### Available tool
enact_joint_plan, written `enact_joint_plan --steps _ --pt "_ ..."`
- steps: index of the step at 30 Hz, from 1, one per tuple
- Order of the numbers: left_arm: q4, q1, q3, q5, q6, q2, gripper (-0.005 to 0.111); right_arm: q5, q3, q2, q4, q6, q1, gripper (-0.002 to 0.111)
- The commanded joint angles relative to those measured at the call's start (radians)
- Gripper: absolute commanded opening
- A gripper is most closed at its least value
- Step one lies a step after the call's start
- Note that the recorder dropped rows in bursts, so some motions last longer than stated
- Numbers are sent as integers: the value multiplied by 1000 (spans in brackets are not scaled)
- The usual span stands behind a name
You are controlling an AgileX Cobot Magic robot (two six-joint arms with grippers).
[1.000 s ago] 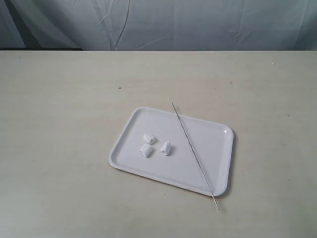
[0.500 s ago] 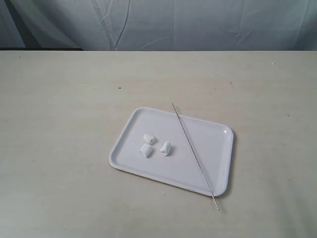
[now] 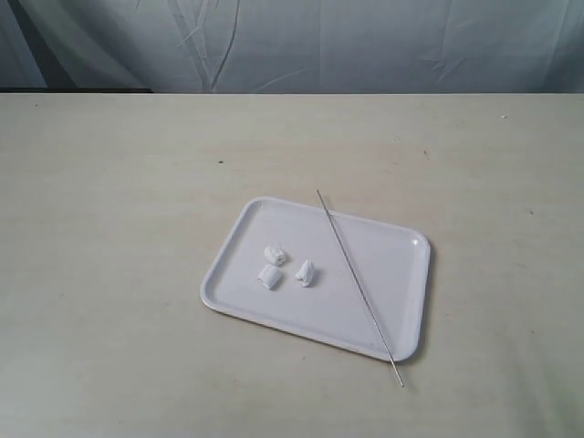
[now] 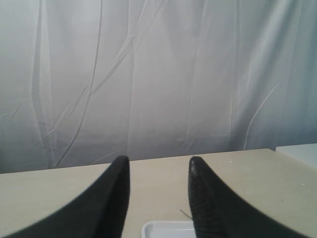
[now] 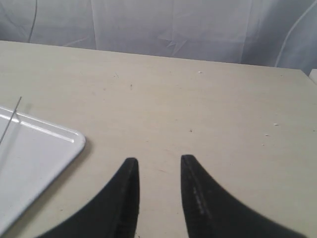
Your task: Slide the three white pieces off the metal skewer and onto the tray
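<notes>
The white tray lies on the table right of centre. Three white pieces rest loose on its left half: one, one and one. The metal skewer lies bare and diagonal across the tray, both ends past the rim. Neither arm shows in the exterior view. My left gripper is open and empty, with a tray corner and the skewer tip below it. My right gripper is open and empty over bare table, the tray corner and skewer off to one side.
The beige table spreads wide around the tray. A grey cloth backdrop hangs behind the far edge. A small dark speck marks the tabletop.
</notes>
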Motion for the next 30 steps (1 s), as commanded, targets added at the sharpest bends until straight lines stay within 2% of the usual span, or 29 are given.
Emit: enact_joint_plan --steps 1,16,20,23,25,29,30 --pt "-8 2 3 8 -4 -5 38 -1 1 -6 -3 -8 -5 29" --pt "-8 2 3 5 -4 -5 38 -1 1 -6 -3 -8 -5 29" --pt "-39 2 3 -73 -6 -5 36 -3 1 -6 -3 -8 -5 29" --pt "-8 2 3 37 0 -5 33 -3 1 -6 -3 -8 -5 29" --pt "-8 0 3 115 1 -5 25 -3 1 -6 -3 -8 -5 29" --pt "-8 -1 4 304 1 -5 -1 -3 1 -6 -3 -8 -5 29" --pt "-44 -1 10 344 24 -5 0 -3 1 -6 -3 -8 -5 29"
